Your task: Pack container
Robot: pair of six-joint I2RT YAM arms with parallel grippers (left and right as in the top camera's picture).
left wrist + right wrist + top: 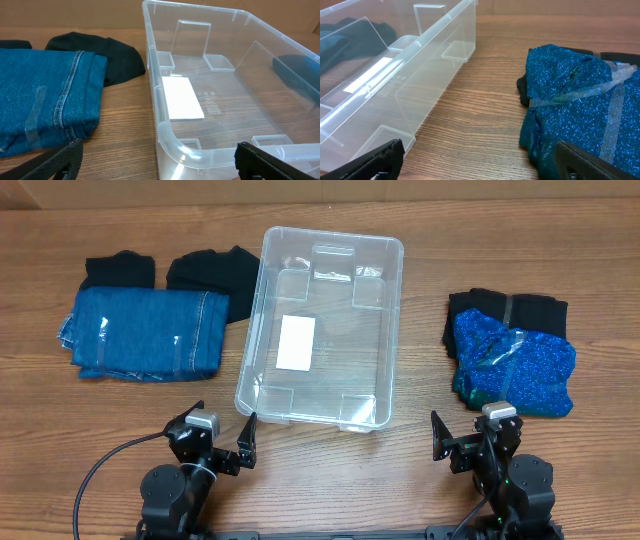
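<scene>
The clear plastic container (pixel 322 405) stands empty mid-table, a white label (pixel 296 343) on its bottom. It also shows in the left wrist view (pixel 170 137) and the right wrist view (pixel 427 47). Folded blue jeans (pixel 140 333) lie left of it, with two black garments (pixel 212 275) behind them. A sparkly blue garment (pixel 510 365) lies right of it on a black one (pixel 508 308). My left gripper (pixel 218 442) is open and empty near the container's front left corner. My right gripper (pixel 470 442) is open and empty in front of the sparkly garment (pixel 575 95).
The wooden table (pixel 420 460) runs under everything. A black cable (pixel 100 470) loops at the front left beside the left arm's base.
</scene>
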